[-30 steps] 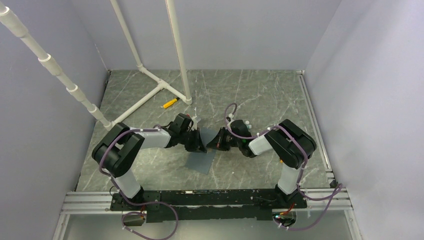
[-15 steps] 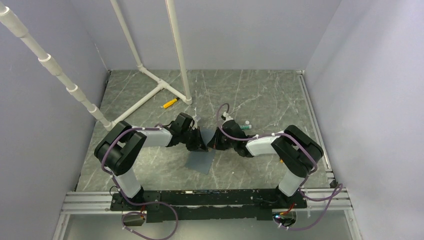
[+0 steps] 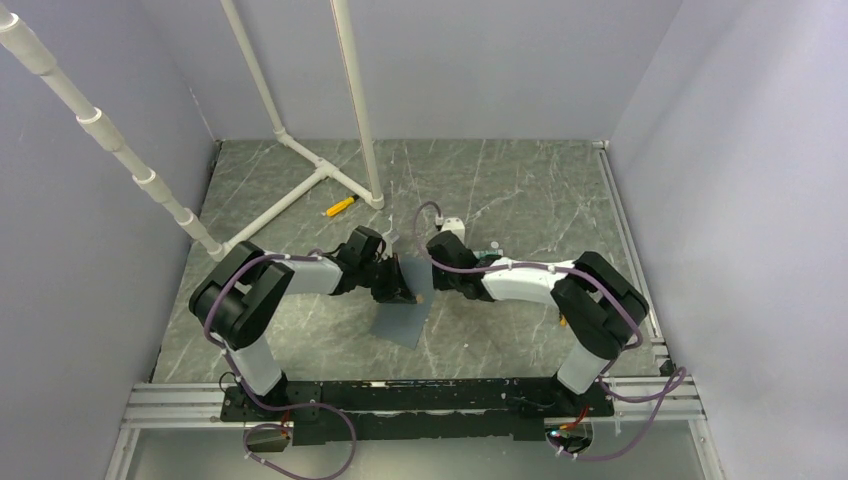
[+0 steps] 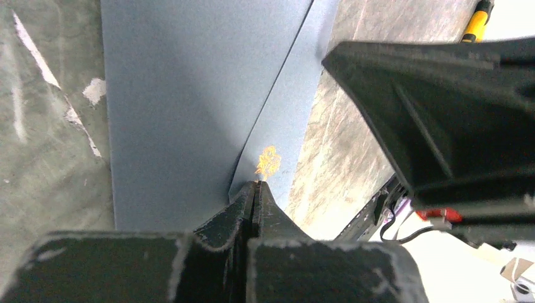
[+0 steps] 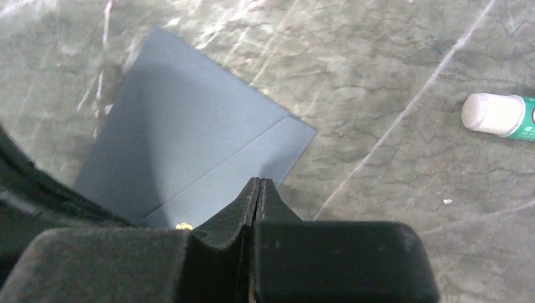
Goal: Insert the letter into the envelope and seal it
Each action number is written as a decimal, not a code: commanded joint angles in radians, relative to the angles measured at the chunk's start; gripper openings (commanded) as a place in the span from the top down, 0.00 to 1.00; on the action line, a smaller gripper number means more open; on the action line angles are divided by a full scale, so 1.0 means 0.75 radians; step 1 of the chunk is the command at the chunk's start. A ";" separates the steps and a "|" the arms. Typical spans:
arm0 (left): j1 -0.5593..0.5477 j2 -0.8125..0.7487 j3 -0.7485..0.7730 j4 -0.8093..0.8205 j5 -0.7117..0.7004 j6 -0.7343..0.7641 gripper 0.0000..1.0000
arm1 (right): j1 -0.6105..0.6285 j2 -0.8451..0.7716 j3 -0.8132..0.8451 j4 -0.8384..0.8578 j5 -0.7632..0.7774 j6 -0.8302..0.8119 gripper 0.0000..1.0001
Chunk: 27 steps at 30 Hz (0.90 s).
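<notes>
The envelope point(image 5: 189, 139) lies flat on the worktop point(image 3: 520, 190), just nearer than its centre. The left gripper point(image 4: 254, 192), reaching in from the left, and the right gripper point(image 5: 258, 189), from the right, come together by the envelope's right edge. A glue stick point(image 5: 495, 115) lies right of the envelope, and a pen point(image 3: 341, 207) lies towards the far-left corner, beside the pipe frame's point(image 3: 330, 172) foot.

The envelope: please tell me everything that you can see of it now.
The envelope is a slate-grey paper rectangle, matte and smooth, and it seems to lie flat on the marbled table between the two arms. A straight fold line crosses it near one edge, so the flap looks folded down. A small gold mark sits by that line. The shut left gripper has its tips at the mark, apparently touching the paper. The shut right gripper meets the envelope's edge.
</notes>
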 commanded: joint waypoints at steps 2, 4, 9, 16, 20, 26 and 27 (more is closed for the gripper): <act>0.008 0.129 -0.070 -0.147 -0.211 0.083 0.98 | 0.136 -0.092 0.156 -0.225 0.197 -0.117 1.00; 0.008 0.123 -0.055 -0.147 -0.189 0.080 0.97 | 0.157 -0.132 0.166 -0.228 0.151 -0.111 1.00; 0.012 0.049 -0.028 -0.102 -0.003 0.071 0.98 | 0.188 -0.116 0.173 -0.281 0.142 -0.040 1.00; 0.029 -0.062 -0.013 -0.173 0.009 0.080 0.97 | 0.202 -0.039 0.155 -0.249 0.090 -0.032 0.94; 0.039 -0.031 -0.046 -0.117 0.070 0.058 0.98 | 0.210 0.043 0.173 -0.212 0.042 -0.065 0.92; 0.038 -0.008 -0.076 -0.108 0.006 0.057 0.97 | 0.253 0.115 0.198 -0.188 0.042 -0.103 0.90; 0.038 -0.008 -0.077 -0.115 -0.007 0.060 0.97 | 0.259 0.124 0.203 -0.186 0.044 -0.110 0.90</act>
